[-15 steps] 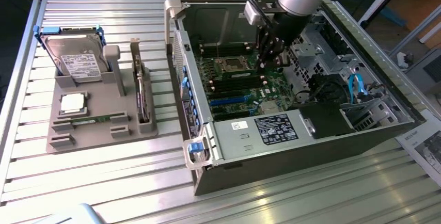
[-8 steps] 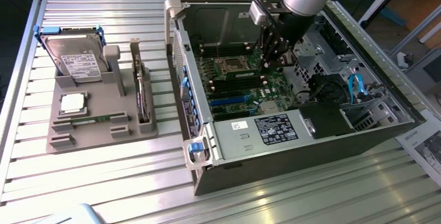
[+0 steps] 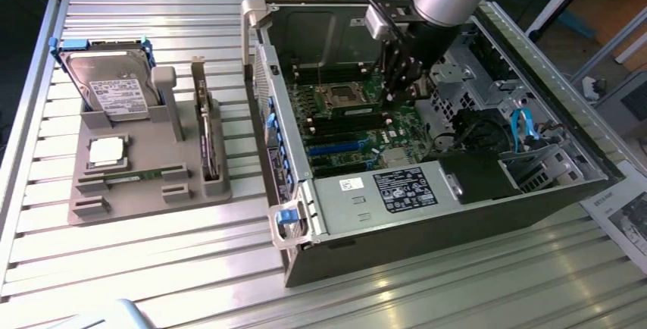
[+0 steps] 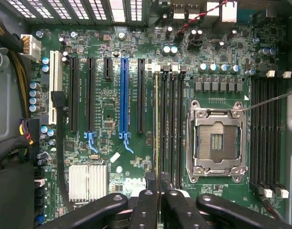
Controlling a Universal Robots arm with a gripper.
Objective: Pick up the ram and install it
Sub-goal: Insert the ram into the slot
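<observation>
The ram (image 4: 157,129) shows edge-on as a thin green-yellow line running along the outermost of the black memory slots (image 4: 172,129) next to the empty processor socket (image 4: 216,138). My gripper (image 4: 160,194) is shut on the stick's near end, its black fingers (image 4: 145,207) pressed close on both sides. Whether the stick is seated in the slot or just above it I cannot tell. In the exterior view my gripper (image 3: 404,86) reaches down inside the open computer case (image 3: 425,230), over the green motherboard (image 3: 349,128).
At the exterior view's left a grey tray (image 3: 151,196) holds a hard drive (image 3: 117,86), a silver processor (image 3: 106,151), an upright dark card (image 3: 207,143) and a thin green strip (image 3: 142,177). Case walls and blue cables (image 3: 520,128) surround the arm. A blue slot (image 4: 123,100) and heatsink (image 4: 88,181) lie nearby.
</observation>
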